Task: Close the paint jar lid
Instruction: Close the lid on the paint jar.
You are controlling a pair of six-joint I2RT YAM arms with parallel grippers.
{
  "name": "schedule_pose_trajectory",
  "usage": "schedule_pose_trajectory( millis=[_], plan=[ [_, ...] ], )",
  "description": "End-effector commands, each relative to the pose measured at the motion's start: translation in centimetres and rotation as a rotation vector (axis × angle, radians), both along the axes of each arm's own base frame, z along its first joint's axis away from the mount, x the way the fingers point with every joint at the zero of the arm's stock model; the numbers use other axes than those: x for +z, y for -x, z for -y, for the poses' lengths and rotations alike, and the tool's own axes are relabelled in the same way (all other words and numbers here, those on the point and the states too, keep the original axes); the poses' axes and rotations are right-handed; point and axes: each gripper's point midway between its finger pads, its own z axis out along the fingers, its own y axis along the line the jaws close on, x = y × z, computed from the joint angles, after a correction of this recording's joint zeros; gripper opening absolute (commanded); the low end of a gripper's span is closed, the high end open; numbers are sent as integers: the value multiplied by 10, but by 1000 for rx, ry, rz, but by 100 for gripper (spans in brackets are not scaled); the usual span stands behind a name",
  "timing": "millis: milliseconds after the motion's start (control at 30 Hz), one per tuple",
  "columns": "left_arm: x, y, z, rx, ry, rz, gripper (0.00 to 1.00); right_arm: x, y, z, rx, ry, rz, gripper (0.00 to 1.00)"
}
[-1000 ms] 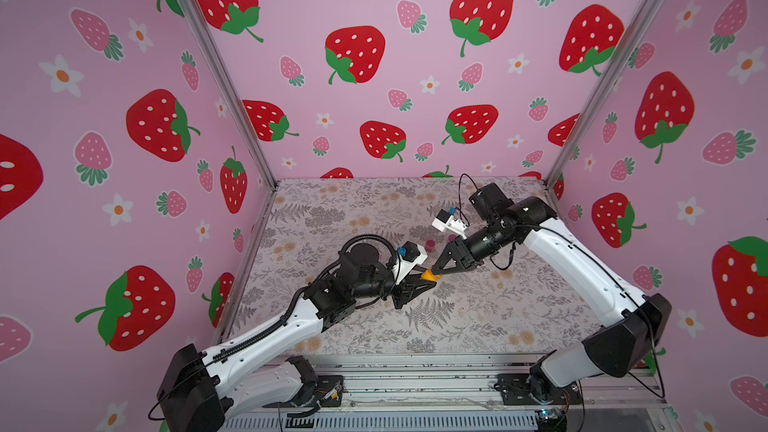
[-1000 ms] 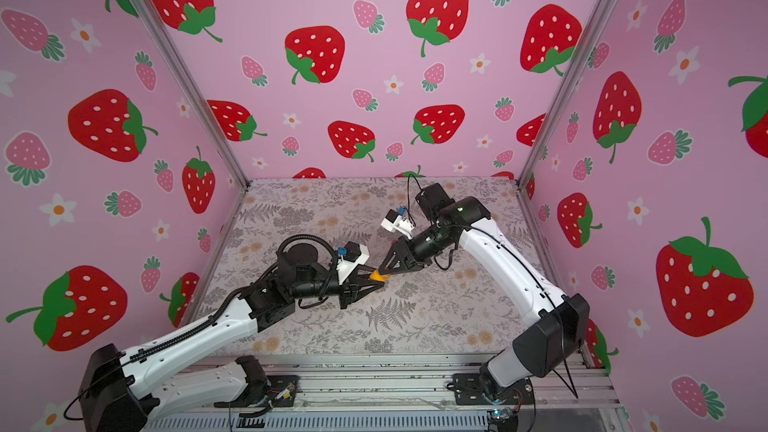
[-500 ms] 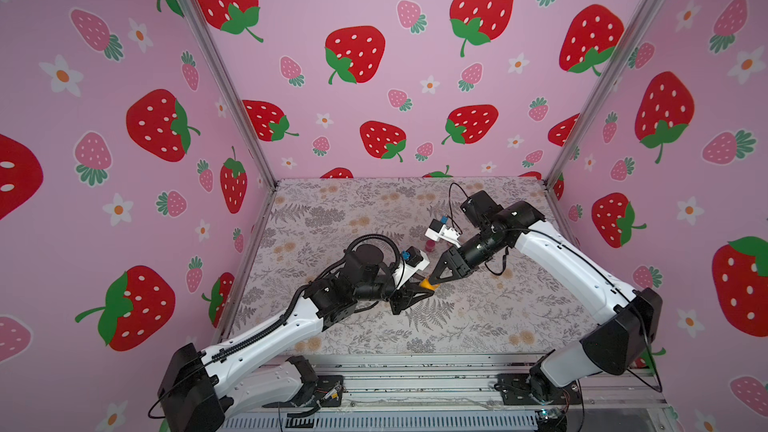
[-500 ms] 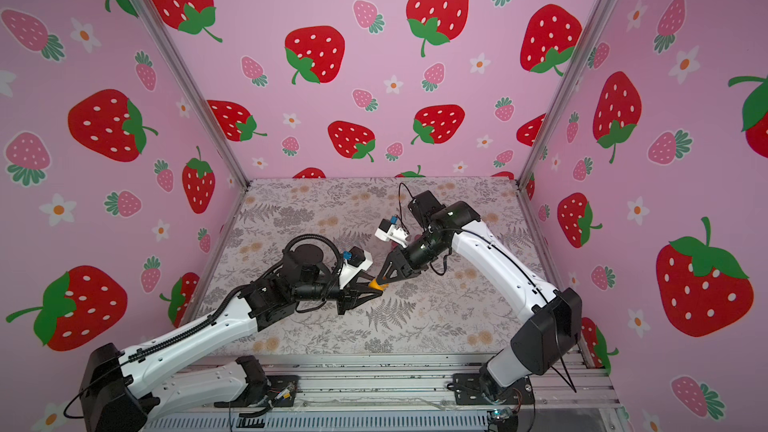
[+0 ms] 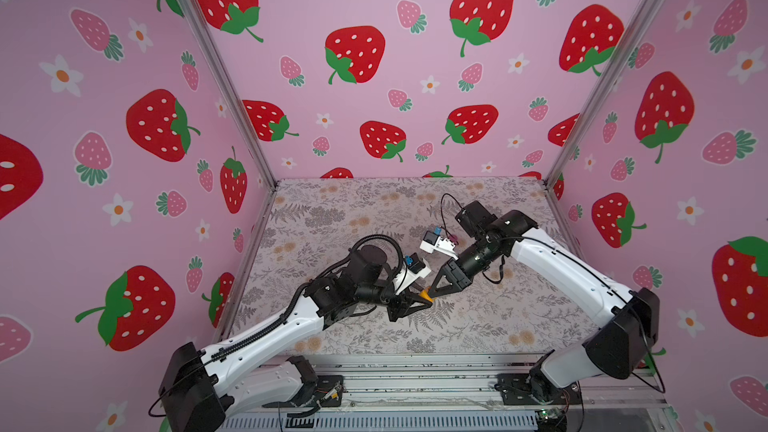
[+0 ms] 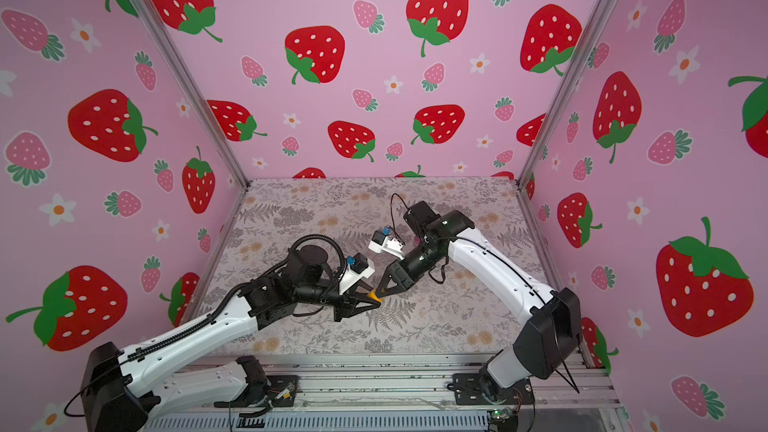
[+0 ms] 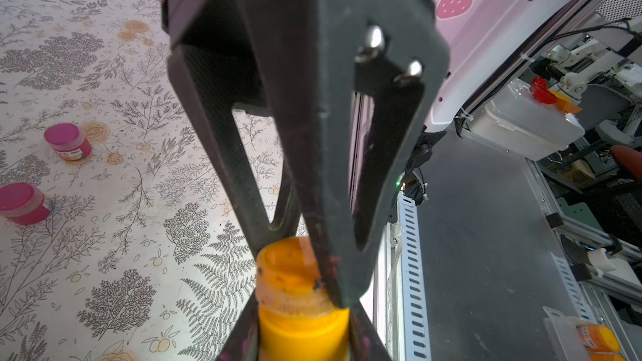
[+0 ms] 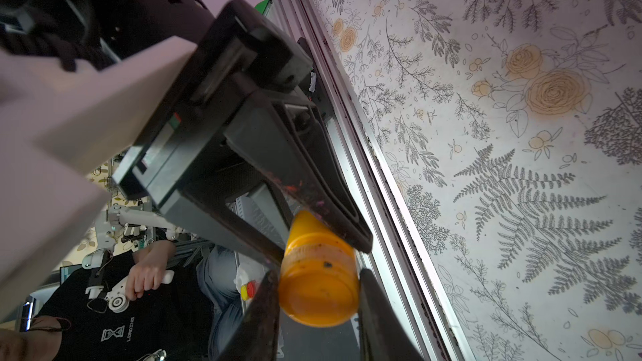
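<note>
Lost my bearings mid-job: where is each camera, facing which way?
Top views: high over the arm bases, looking down at the table; both arms show, left gripper and right gripper tip to tip.
Left wrist: on left arm, looking along its fingers at the yellow paint jar.
Right wrist: on right arm, looking along its fingers at the lid.
Shared: all show that jar.

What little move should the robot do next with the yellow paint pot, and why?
Probably a small twist of the right gripper while the left gripper holds firm. Both sets of jaws are shut on the yellow paint jar, one at each end, and a pale ring shows between its two yellow parts, so it may not be closed tight.
</note>
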Motion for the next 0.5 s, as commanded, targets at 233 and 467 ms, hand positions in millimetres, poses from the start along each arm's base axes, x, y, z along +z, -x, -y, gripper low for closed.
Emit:
schedule_pose_trajectory(
  millis=[233, 467],
  plan=[
    [117, -26, 23, 36, 309, 329, 0, 1, 22, -33, 89, -78, -51, 28],
    [107, -74, 14, 275, 246, 454, 0, -30, -9, -41, -225, 188, -138, 26]
  ],
)
